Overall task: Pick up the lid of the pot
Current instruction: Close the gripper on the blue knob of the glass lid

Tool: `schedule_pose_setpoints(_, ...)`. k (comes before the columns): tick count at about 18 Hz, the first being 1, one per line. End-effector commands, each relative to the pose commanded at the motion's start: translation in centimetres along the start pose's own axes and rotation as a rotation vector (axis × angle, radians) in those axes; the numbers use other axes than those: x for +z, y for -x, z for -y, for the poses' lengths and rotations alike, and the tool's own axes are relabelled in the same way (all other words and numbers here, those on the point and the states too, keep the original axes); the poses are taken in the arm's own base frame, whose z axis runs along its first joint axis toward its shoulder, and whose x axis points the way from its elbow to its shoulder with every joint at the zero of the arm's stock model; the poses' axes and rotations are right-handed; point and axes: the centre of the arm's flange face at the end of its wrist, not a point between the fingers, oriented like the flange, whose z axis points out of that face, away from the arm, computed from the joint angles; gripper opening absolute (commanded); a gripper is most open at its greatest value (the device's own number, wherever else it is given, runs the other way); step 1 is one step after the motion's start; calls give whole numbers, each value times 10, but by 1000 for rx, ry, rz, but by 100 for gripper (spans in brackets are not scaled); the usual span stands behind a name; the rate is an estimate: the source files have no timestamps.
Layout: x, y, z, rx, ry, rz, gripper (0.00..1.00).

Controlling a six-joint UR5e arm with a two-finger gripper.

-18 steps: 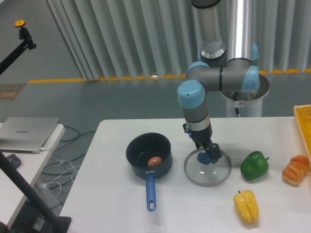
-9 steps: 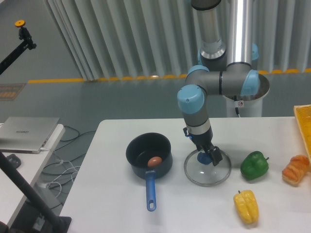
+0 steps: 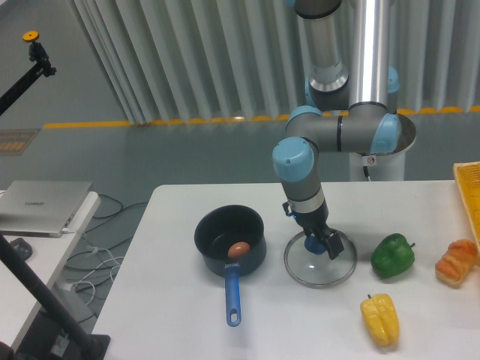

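Observation:
The gripper (image 3: 312, 228) hangs from the arm with its two fingers spread open, one to the left and one to the lower right. Beneath it the clear glass pot lid (image 3: 319, 276) lies on the white table. The lid's blue knob (image 3: 316, 245) shows just under and between the fingers, its upper part hidden by the gripper. Contact between fingers and knob cannot be made out.
Left of the lid stands a black pot (image 3: 231, 240) with a blue handle (image 3: 233, 296) and a reddish-brown object (image 3: 238, 250) inside. A green pepper (image 3: 392, 256), yellow pepper (image 3: 381, 319), bread-like item (image 3: 456, 262) and yellow crate (image 3: 469, 191) are to the right.
The arm and gripper have come down slightly toward the lid. The fingers remain apart, and the lid has not moved.

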Motion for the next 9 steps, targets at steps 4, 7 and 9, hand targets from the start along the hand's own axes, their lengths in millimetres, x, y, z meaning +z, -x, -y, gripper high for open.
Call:
schedule_pose_setpoints(4,3,-3,8,5,4,0,100)
schedule_pose_setpoints(7,2,-5,14,-8,-2,1,100)
schedule_pose_setpoints(9,2,-5,14,-5,-2,1,100)
